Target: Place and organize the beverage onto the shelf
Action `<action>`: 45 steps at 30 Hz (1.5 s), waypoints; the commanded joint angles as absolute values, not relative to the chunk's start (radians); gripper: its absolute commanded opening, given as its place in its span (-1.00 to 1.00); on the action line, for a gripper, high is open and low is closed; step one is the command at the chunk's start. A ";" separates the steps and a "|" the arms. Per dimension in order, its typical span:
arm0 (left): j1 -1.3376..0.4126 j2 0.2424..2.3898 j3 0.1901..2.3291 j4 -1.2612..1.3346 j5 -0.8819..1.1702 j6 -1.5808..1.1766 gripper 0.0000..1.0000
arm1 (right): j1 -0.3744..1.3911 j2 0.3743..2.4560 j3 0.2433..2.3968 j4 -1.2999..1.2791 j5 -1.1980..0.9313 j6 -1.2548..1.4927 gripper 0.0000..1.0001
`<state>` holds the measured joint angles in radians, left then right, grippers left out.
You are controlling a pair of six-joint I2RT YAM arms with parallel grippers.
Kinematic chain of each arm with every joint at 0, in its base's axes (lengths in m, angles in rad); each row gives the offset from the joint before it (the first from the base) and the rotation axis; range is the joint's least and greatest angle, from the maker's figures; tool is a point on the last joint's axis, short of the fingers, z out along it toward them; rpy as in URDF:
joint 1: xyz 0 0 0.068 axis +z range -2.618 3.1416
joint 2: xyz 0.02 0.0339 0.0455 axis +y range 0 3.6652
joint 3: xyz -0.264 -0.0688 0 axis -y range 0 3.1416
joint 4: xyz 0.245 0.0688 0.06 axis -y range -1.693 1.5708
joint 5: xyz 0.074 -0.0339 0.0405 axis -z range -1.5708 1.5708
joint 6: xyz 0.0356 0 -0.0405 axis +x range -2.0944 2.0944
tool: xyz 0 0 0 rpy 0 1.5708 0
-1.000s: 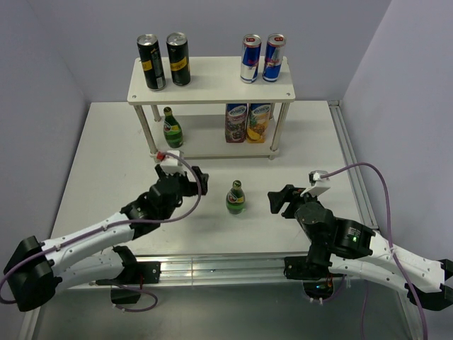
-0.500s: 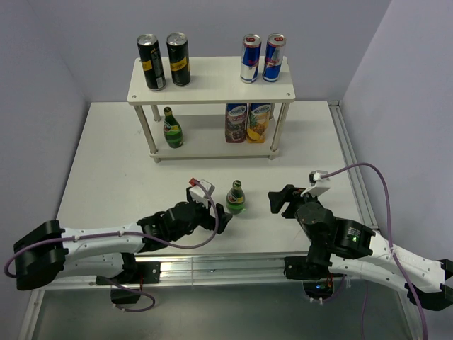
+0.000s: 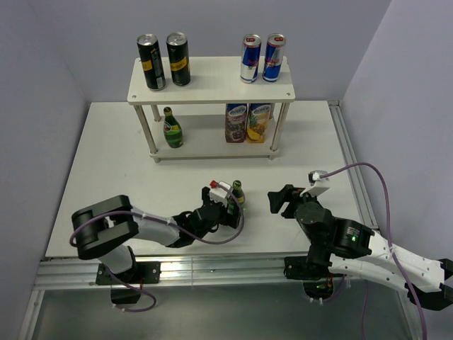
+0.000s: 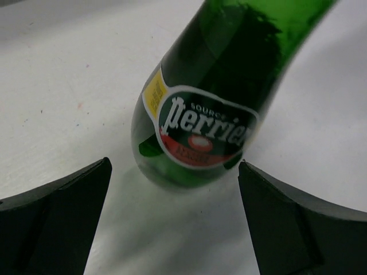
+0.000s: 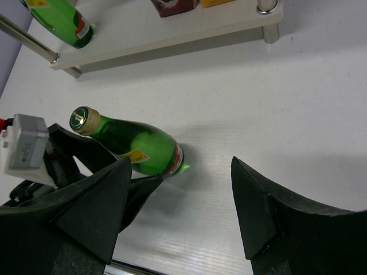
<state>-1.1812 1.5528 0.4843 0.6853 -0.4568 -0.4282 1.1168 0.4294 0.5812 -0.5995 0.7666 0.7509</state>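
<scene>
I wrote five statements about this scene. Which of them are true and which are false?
1. Two black cans stand on the top board of the shelf. True.
2. Both green bottles are on the shelf. False: one bottle is on the lower board, the other bottle is on the table.
3. The left hand is closed tight on a bottle. False: its fingers stand open on either side of the other bottle, with gaps.
4. The right hand holds nothing. True.
5. The blue-and-silver cans are on the lower board. False: they are on the top board.
</scene>
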 commanded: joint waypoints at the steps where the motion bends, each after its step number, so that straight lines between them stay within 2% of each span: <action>1: -1.186 1.640 0.549 0.863 -0.552 -0.405 0.99 | 1.121 0.443 0.575 -0.588 0.787 0.758 0.54; 6: -1.186 1.762 0.609 0.928 -0.618 -0.400 0.99 | 1.121 0.460 0.578 -0.586 0.785 0.753 0.54; 9: -1.186 1.810 0.638 0.950 -0.665 -0.388 0.92 | 1.121 0.463 0.577 -0.584 0.781 0.750 0.54; 10: -1.184 1.821 0.644 0.959 -0.682 -0.385 0.76 | 1.121 0.462 0.577 -0.581 0.781 0.750 0.55; 15: -1.184 1.873 0.696 0.934 -0.752 -0.379 0.21 | 1.123 0.462 0.574 -0.575 0.775 0.742 0.55; 17: -1.184 1.881 0.712 0.917 -0.762 -0.377 -0.74 | 1.123 0.460 0.572 -0.571 0.775 0.741 0.55; 19: -1.184 1.875 0.716 0.897 -0.778 -0.391 -0.99 | 1.121 0.462 0.571 -0.569 0.775 0.739 0.55; 25: -1.164 1.770 0.752 0.687 -0.859 -0.400 -0.99 | 1.121 0.450 0.568 -0.565 0.775 0.739 0.54; 31: -1.026 1.576 0.768 0.523 -0.782 -0.373 -0.99 | 1.121 0.430 0.561 -0.560 0.776 0.736 0.54; 38: -0.821 1.505 0.796 0.517 -0.667 -0.325 -0.99 | 1.121 0.425 0.560 -0.561 0.779 0.738 0.55; 45: -0.700 1.546 0.876 0.528 -0.581 -0.314 -0.99 | 1.121 0.413 0.555 -0.561 0.779 0.739 0.54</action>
